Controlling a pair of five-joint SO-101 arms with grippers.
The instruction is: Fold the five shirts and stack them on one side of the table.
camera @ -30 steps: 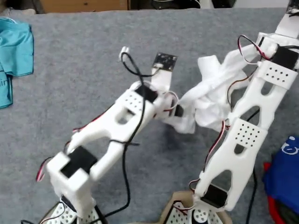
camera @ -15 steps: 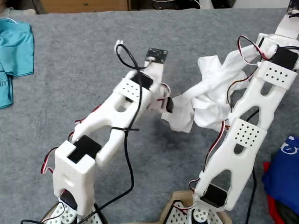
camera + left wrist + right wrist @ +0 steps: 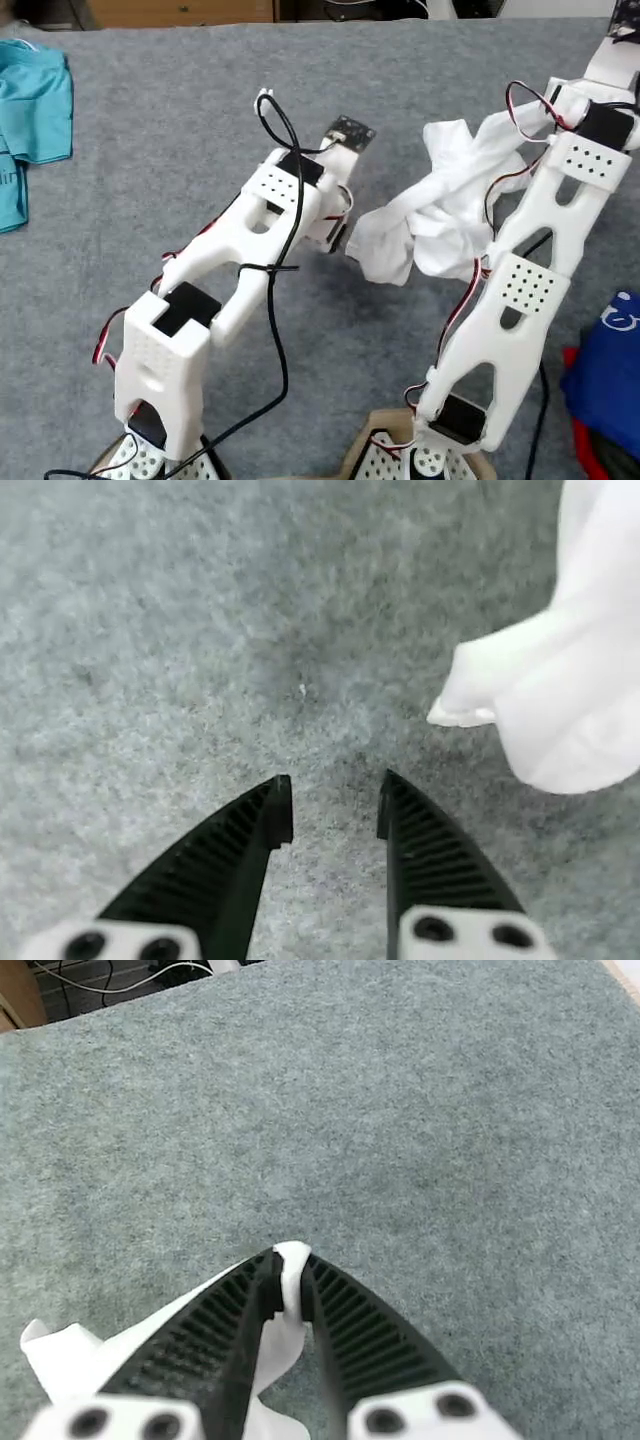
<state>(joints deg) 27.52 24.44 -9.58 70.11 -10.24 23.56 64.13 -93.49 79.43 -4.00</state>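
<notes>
A crumpled white shirt (image 3: 440,210) hangs from its upper end and trails down onto the grey table (image 3: 180,120) right of centre. My right gripper (image 3: 290,1270) is raised above the table and shut on a fold of this white shirt (image 3: 291,1253). My left gripper (image 3: 339,237) hovers low over the table just left of the shirt's lower edge, apart from it. In the left wrist view this gripper (image 3: 335,802) is open with only carpet between its fingers, and the white shirt (image 3: 560,680) lies off to one side.
A teal shirt (image 3: 30,100) lies at the table's far left edge. A blue shirt (image 3: 610,365) sits on a red one (image 3: 590,445) at the near right edge. Bare grey table stretches across the back and the middle left.
My left gripper has drawn back to the left from the white shirt's lower fold, and that fold now lies slack. The right arm has held the shirt up without moving.
</notes>
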